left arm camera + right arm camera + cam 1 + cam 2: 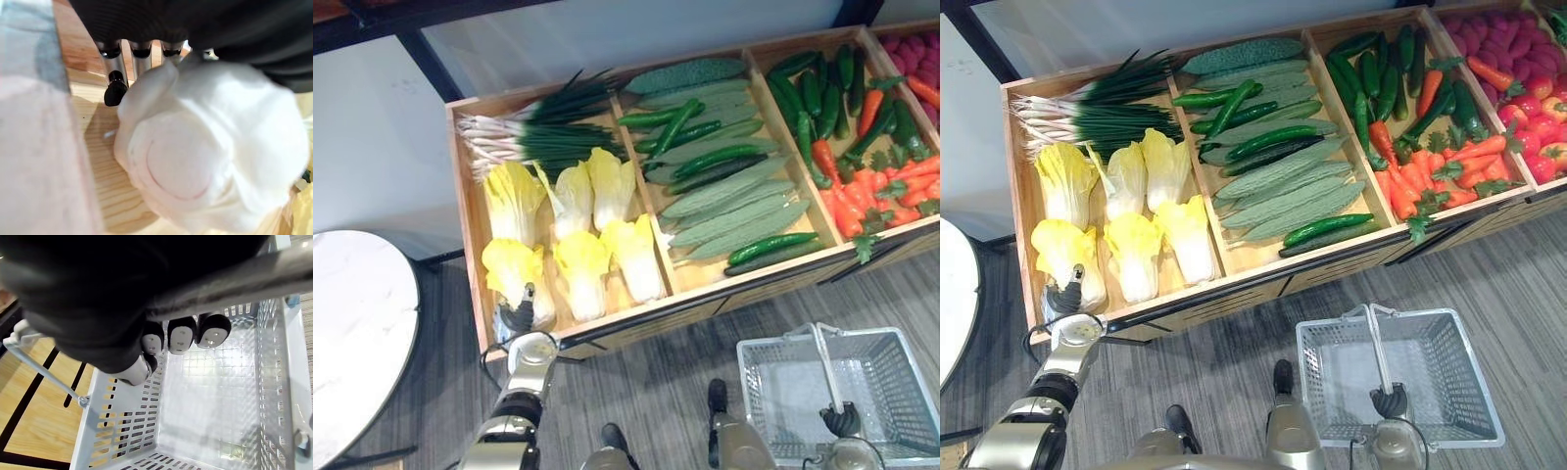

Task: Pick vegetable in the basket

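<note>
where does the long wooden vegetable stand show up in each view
Left eye view: the wooden vegetable stand runs across the upper middle.
Right eye view: across the upper half.
Left wrist view: its bare wood floor under the pale cabbage.
Right wrist view: its black-lined front panel, beside the grey plastic basket.
Shared landmark: that basket, before the stand in both eye views.

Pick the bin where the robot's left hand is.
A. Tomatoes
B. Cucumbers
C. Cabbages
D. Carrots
C: the left hand is against the nearest cabbage in the leftmost bin, while the right hand grips the handle of the basket.
</note>
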`<state>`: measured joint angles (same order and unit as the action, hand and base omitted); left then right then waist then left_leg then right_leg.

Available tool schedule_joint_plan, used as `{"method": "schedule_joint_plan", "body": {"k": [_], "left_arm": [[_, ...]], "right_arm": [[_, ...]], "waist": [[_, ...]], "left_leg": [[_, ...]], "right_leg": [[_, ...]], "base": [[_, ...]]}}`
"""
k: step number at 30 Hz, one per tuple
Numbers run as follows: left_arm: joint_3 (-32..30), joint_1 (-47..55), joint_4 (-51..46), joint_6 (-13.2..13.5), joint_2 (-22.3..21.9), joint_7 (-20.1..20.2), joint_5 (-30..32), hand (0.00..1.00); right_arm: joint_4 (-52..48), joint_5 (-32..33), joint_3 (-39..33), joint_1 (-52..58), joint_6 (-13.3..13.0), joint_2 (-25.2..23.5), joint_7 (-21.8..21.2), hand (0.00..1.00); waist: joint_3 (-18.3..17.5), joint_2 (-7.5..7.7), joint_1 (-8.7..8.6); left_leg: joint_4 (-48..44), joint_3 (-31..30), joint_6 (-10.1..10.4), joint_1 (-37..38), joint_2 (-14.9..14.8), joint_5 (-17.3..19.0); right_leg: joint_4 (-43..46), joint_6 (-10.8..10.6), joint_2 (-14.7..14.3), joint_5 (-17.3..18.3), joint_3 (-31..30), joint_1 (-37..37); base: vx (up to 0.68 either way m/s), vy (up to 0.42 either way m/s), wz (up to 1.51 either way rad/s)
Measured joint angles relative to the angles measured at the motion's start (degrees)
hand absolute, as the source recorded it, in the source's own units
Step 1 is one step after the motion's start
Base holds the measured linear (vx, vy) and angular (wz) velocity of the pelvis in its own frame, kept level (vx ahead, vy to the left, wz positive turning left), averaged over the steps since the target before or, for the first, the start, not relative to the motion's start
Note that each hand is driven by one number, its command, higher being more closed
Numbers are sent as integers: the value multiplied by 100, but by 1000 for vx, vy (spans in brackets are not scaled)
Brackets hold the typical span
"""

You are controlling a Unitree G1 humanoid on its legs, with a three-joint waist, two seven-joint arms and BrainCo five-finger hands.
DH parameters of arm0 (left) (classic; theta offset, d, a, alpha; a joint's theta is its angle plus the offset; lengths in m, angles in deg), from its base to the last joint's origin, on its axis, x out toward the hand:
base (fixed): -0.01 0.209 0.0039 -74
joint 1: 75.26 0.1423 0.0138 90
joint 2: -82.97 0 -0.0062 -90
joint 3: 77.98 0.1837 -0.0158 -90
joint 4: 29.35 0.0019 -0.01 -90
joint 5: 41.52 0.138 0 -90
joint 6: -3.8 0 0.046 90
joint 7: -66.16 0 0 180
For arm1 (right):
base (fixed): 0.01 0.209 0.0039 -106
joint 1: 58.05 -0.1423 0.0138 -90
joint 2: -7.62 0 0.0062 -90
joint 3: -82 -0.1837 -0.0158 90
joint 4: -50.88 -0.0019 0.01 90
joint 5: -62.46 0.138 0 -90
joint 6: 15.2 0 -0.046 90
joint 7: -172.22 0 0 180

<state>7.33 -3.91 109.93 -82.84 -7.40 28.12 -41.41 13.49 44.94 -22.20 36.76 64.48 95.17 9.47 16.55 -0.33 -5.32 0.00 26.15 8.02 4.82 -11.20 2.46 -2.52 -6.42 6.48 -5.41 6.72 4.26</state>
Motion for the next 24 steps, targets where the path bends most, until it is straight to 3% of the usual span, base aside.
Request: {"method": "schedule_joint_plan", "body": {"k": [9,14,20,24], "left_arm": [[-17,607,-1224,-50,-468,-194,-208,100],[-1,930,-1959,-69,-459,-170,-153,100],[-65,1206,-3080,-67,-279,18,130,100],[-208,1218,-3872,-8,219,416,478,100]], "right_arm": [[-2,-22,-353,113,35,-147,10,100],[-7,-48,-421,347,45,-150,48,100],[-46,-58,-787,503,46,-150,48,100],[-147,-72,-969,627,113,-81,-29,100]], "waist": [[-50,14,-2],[-423,28,85],[-676,20,89],[-838,28,84]], "left_leg": [[56,-184,-3,143,5,-3],[57,-191,-3,148,5,-3],[52,-194,-12,223,29,-9],[80,-146,-23,238,46,-17]], "right_leg": [[-49,-16,14,-10,226,-281],[-48,-15,18,-10,239,-291],[-18,-12,55,-5,234,-345],[-24,-10,70,-2,205,-322]], "base": [[23,-9,11],[0,0,0],[-56,-15,0],[-33,-12,-5]]}}
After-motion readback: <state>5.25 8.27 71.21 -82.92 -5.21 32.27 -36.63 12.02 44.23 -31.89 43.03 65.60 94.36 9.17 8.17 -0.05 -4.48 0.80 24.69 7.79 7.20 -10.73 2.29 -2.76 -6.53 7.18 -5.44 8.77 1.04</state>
